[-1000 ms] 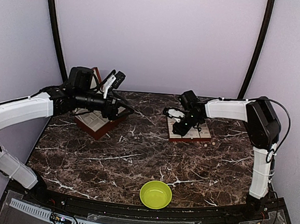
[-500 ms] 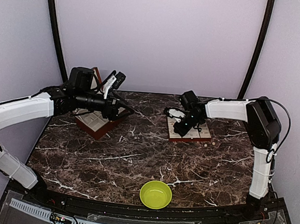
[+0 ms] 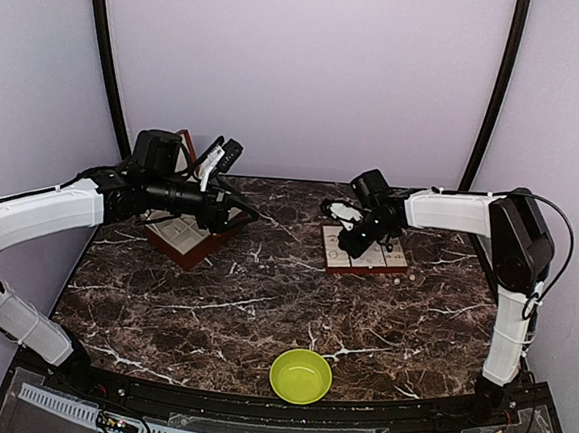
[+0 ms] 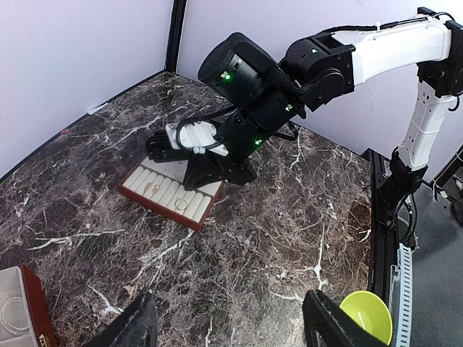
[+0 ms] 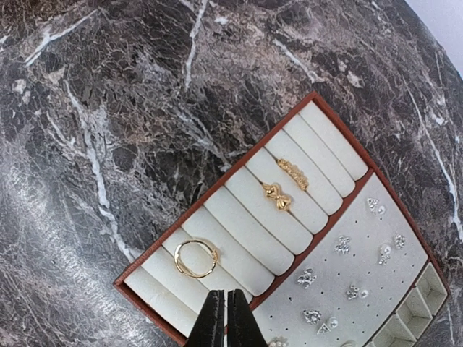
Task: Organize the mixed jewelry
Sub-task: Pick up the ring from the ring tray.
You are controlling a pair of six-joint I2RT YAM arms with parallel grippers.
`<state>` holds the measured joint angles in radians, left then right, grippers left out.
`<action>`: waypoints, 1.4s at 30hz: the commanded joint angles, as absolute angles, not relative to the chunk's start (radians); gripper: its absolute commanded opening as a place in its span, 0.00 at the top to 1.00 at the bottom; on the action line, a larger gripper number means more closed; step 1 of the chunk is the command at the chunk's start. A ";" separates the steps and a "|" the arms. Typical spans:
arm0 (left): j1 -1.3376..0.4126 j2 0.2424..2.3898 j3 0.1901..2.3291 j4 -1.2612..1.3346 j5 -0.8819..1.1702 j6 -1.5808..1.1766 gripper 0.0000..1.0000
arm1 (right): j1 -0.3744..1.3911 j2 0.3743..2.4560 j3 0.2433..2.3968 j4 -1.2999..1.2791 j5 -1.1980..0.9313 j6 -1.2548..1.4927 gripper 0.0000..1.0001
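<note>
White-veined dark marble table (image 3: 262, 305), lilac walls (image 3: 300, 77) closing in on three sides, and the tray (image 5: 249, 228) is our marker. The right gripper (image 5: 224, 318) hangs over the tray, fingers pressed tight together, nothing between them. A thin hoop (image 5: 195, 258) lies across the tray's padded rows, and pale studs (image 5: 343, 243) dot its perforated panel. Well left of the tray, the left gripper (image 4: 231, 329) is spread wide beside the hinged box (image 3: 183, 236). The green bowl (image 3: 301, 375) sits well apart, nearer the arms' bases.
</note>
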<state>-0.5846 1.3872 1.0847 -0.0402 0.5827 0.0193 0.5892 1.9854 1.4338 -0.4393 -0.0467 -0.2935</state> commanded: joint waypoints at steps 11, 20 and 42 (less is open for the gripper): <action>-0.582 1.380 1.088 -0.042 0.592 0.022 0.29 | 0.594 2.031 1.487 -0.409 -0.056 -0.292 0.86; -0.583 1.381 1.088 -0.041 0.591 0.019 0.28 | 0.598 2.067 1.507 -0.414 -0.075 -0.292 0.86; -0.583 1.386 1.088 -0.043 0.590 0.015 0.28 | 0.603 2.092 1.502 -0.433 -0.054 -0.290 0.87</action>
